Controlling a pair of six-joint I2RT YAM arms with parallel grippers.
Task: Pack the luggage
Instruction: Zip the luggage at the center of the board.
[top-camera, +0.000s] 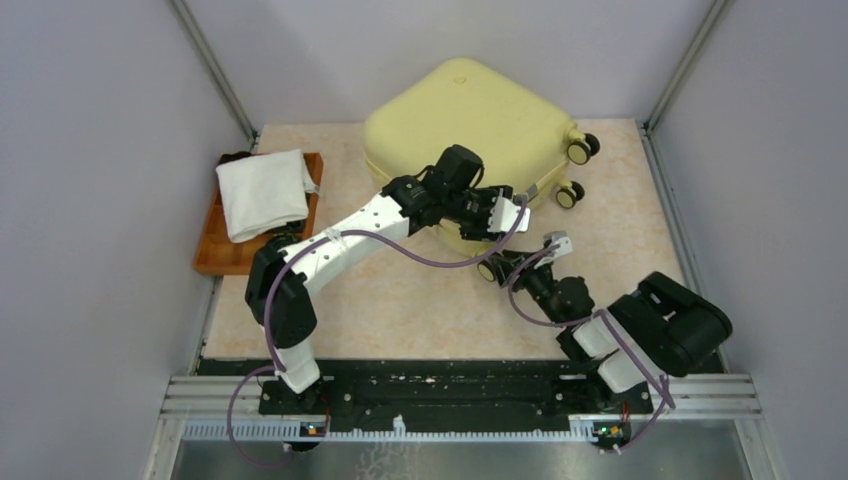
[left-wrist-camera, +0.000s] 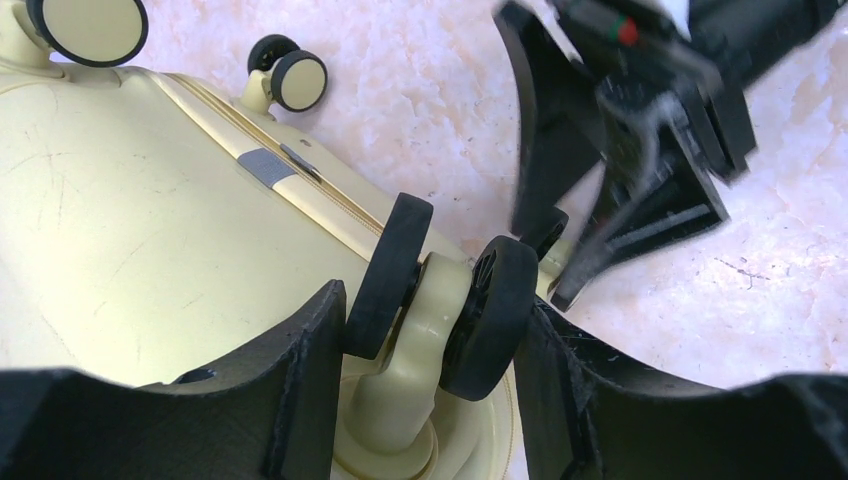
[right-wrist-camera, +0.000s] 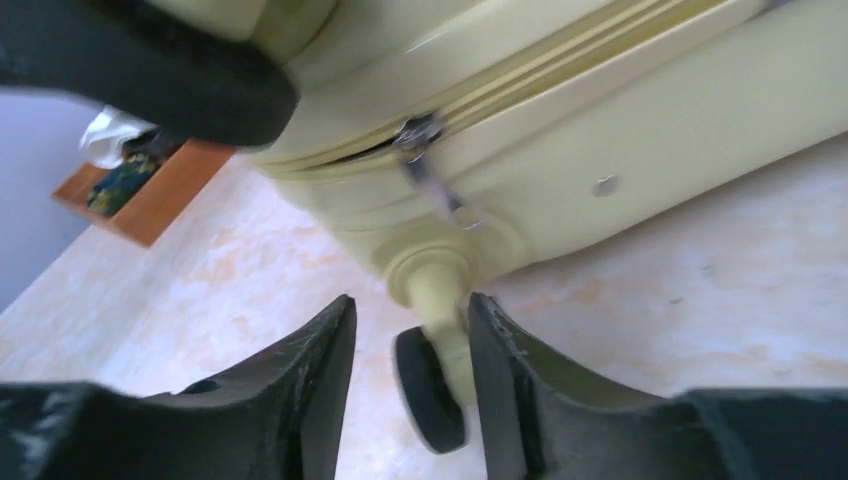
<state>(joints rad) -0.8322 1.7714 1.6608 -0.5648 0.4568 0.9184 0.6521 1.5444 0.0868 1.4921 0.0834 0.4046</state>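
The luggage (top-camera: 470, 120) lies closed and flat on the marbled beige table (top-camera: 400, 320), toward 12 o'clock in the top view, its far corner near the back wall; two of its wheels (top-camera: 580, 150) stick out at 3 o'clock. At its 6 o'clock corner the left gripper (left-wrist-camera: 435, 345) straddles a twin caster (left-wrist-camera: 440, 290), fingers (left-wrist-camera: 310, 390) spread wide and closed against its two outer discs. Just beside it at 4 o'clock, the right gripper (right-wrist-camera: 410, 400) has its fingers (right-wrist-camera: 500, 370) apart around another wheel's stem (right-wrist-camera: 440, 300); one finger touches the stem, the other stands clear. A zipper pull (right-wrist-camera: 430, 170) hangs above that stem. Grey panel walls close the table in on three sides. A wooden tray (top-camera: 215, 250) at 9 o'clock holds a folded white towel (top-camera: 262, 190); what lies under the towel cannot be made out. The top view hides the held caster under the left wrist, and the right gripper is blurred in the left wrist view. Bare tabletop stretches from 6 to 8 o'clock between the case and the black base rail (top-camera: 450, 395); the tray sits against the left wall.
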